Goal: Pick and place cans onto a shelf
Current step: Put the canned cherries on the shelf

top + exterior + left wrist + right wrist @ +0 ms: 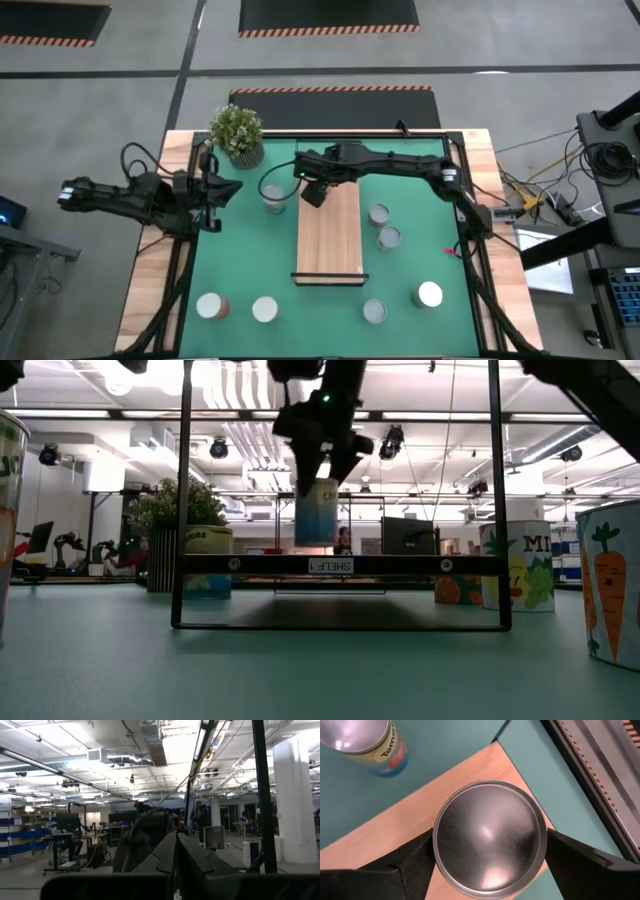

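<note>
Now right gripper (pixel 487 850) held a can (pixel 489 838) between its jaws above the shelf's (pixel 330 235) far end; next, lower and release. Left jaws shut.

The light-wood shelf (pixel 329 232) lies lengthwise mid-mat, its dark strip at the near end. One silver-topped can (pixel 489 838) hangs upright over its far end (gripped between the right hand's fingers). Another can (pixel 274 197) stands just beside that end, two (pixel 379 214) (pixel 389 237) beside the shelf's other edge, four (pixel 211 306) (pixel 264 309) (pixel 374 312) (pixel 430 294) nearer the front.
</note>
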Robot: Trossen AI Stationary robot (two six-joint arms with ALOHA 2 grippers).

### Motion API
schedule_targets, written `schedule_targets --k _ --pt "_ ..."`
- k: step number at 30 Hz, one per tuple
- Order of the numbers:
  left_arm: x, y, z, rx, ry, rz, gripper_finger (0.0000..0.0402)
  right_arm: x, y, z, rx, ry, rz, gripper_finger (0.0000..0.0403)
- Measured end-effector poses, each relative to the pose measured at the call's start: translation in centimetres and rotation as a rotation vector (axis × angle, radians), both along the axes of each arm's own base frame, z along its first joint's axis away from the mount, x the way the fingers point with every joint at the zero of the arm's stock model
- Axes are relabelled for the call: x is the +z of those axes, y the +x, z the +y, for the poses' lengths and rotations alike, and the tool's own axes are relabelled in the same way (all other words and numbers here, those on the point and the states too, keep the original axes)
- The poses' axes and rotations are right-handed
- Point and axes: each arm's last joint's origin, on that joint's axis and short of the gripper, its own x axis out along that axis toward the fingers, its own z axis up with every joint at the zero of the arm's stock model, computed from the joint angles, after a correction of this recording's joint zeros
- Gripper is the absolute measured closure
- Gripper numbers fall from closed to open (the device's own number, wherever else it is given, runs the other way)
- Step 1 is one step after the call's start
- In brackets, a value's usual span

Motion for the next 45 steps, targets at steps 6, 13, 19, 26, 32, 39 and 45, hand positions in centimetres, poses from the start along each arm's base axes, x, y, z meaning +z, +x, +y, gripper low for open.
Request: schedule_targets --k 6,13,19,26,32,39,45 --pt "0.2 -0.4 0.1 0.000 -0.002 -0.018 0.0402 -1.0 1.6 -0.5 0.015 -0.006 0.004 0.0084" --pt "0.3 -0.6 0.1 0.000 -0.004 -0.031 0.0402 -1.7 1.9 -1.3 0.008 -0.009 0.016 0.0081" --pt "0.3 -0.7 0.1 0.006 0.009 -0.031 0.0402 -1.7 1.8 -1.7 -0.002 -0.009 0.016 0.0077" --pt "0.3 -0.7 0.1 0.006 0.009 -0.031 0.0402 -1.8 1.8 -1.7 -0.006 -0.007 0.013 0.0056" --pt "0.3 -0.7 0.1 0.004 0.010 -0.031 0.0402 -1.8 1.9 -1.8 -0.008 -0.011 0.003 0.0051" --pt "0.3 -0.7 0.1 0.003 0.010 -0.032 0.0402 0.1 1.5 -1.7 -0.005 -0.017 -0.030 0.0051" --pt "0.3 -0.7 0.1 0.001 0.007 -0.029 0.0402 3.1 -0.4 -0.8 0.024 -0.025 -0.042 0.0057"
